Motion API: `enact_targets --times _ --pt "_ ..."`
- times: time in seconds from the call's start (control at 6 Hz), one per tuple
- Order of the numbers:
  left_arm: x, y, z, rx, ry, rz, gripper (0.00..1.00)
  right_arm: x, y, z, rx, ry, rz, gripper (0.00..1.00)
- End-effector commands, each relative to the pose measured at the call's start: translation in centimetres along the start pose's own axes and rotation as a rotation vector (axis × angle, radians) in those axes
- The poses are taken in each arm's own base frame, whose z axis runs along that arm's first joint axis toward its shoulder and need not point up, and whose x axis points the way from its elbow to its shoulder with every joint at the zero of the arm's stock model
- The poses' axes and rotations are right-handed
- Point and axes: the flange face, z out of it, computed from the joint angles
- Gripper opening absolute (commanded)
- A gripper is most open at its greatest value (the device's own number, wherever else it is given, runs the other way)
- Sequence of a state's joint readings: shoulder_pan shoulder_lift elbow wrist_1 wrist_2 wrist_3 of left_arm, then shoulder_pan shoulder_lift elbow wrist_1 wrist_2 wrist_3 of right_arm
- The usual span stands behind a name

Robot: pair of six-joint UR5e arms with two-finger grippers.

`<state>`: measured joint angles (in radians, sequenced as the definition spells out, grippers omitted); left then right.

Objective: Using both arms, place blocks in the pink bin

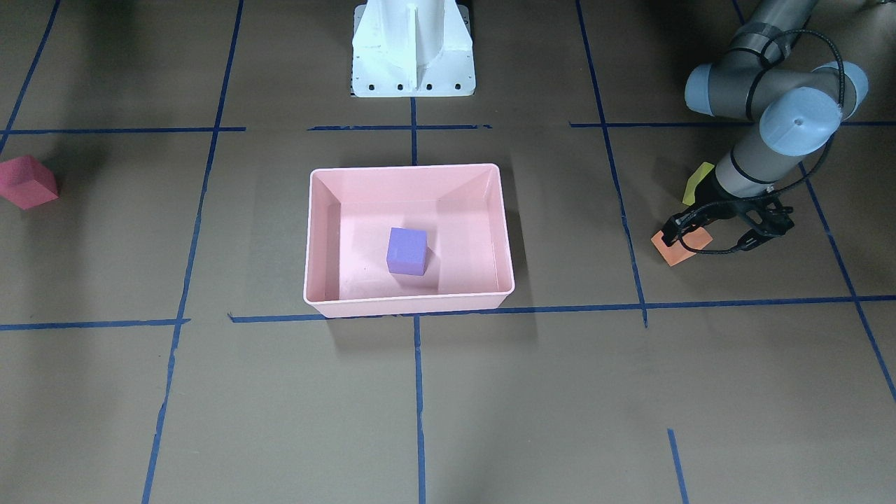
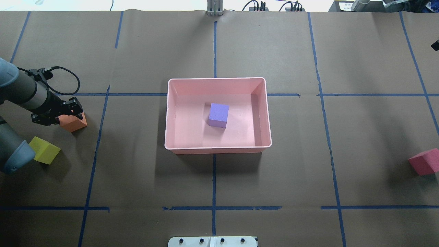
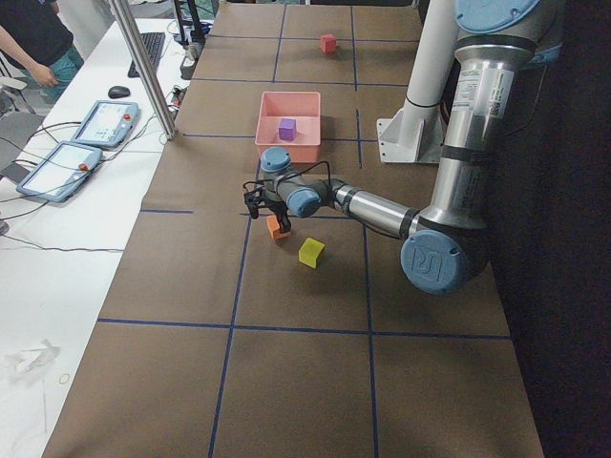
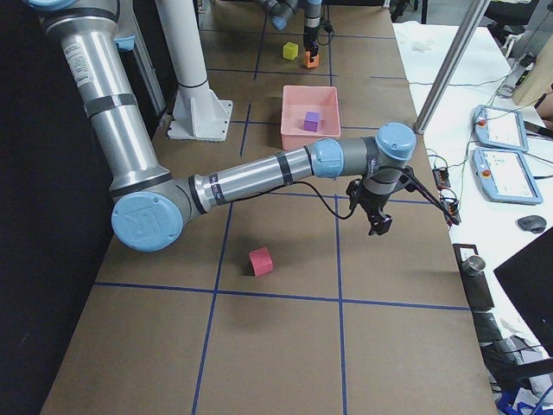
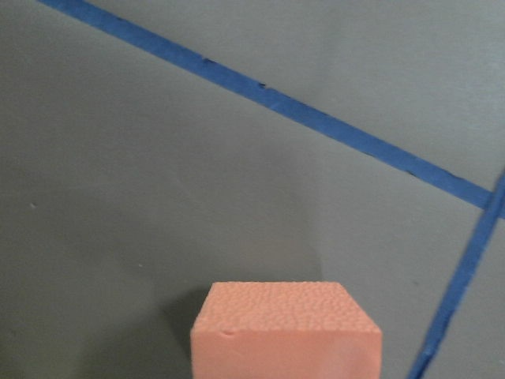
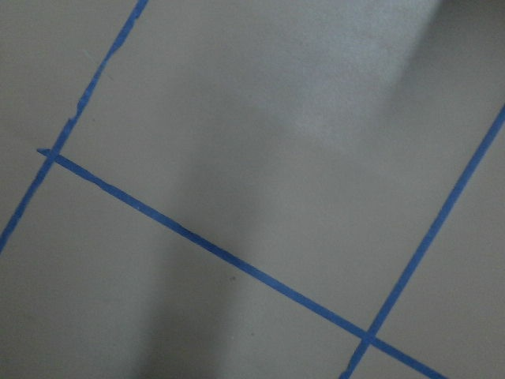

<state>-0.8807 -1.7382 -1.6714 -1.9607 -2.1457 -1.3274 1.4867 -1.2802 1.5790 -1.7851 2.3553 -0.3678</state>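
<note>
Counting only purple block (image 2: 218, 115) on floor of bin (image 2: 217, 79), near centre and clear of walls, puts task about a quarter done. Leaves three out on tabletop (image 2: 137, 178): orange block (image 2: 73, 124) and yellow-green block (image 2: 44, 150) near each other far on robot's left, red block (image 2: 423, 162) well apart on its right. Finds left tool (image 2: 70, 111) down at orange block, touching or nearly so; cannot tell whether apart or clamped, no fingers showing in wrist view. Shows right tool (image 4: 378, 220) hanging over bare tabletop, off to one side of red block, nothing seen in it; fingers wide apart.

Could go wrong several ways. Might have pinched orange block near its top only, letting soft foam twist or slip out on lift. Might brush yellow-green block with forearm (image 3: 372, 212) low nearby. Might clip bin rim on low carry, shoving light tub. Might reach red block off-centre from that offset.

Rests all on brown paper gridded with blue tape (image 2: 214, 178), white pedestal (image 1: 413, 49) behind bin. Beside tabletop: white bench (image 3: 86, 229) with two pendants (image 3: 105, 122), keyboard (image 3: 151, 48), person (image 3: 33, 38) at edge.
</note>
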Motion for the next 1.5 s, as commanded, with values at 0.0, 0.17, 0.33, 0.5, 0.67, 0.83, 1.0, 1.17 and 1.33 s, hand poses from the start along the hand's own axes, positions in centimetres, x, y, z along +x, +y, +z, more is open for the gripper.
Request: enact_targets --times 0.0,0.17,0.33,0.5,0.67,0.83,1.0,1.17,1.33 --pt "8.1 0.7 -4.3 0.014 0.052 0.033 0.34 3.0 6.2 3.0 -0.051 -0.018 0.102 1.0" --pt "12.8 2.3 -8.1 0.023 0.096 0.065 0.34 3.4 7.8 4.1 -0.07 -0.024 0.123 1.0" --pt "18.7 3.7 -11.8 0.03 0.127 0.088 0.34 3.4 8.4 4.5 -0.067 -0.052 0.134 1.0" --pt "24.4 6.8 -13.5 0.014 0.157 0.14 0.41 3.2 8.5 4.6 -0.063 -0.063 0.147 1.0" --pt "28.5 8.9 -14.3 0.014 0.188 0.185 0.43 3.1 8.4 4.5 -0.06 -0.064 0.147 1.0" --pt "32.5 11.5 -12.9 0.031 0.181 0.215 0.43 2.8 8.2 4.1 -0.053 -0.062 0.148 1.0" --pt "35.5 12.6 -12.3 0.046 0.167 0.229 0.94 2.0 7.9 3.6 -0.039 -0.071 0.185 1.0" --pt "35.1 12.6 -12.4 0.048 0.168 0.233 1.0 -0.5 7.8 3.3 -0.031 -0.077 0.212 1.0" --pt "35.0 12.6 -12.2 0.046 0.163 0.253 1.0 -6.2 7.7 4.4 -0.054 -0.076 0.237 1.0"
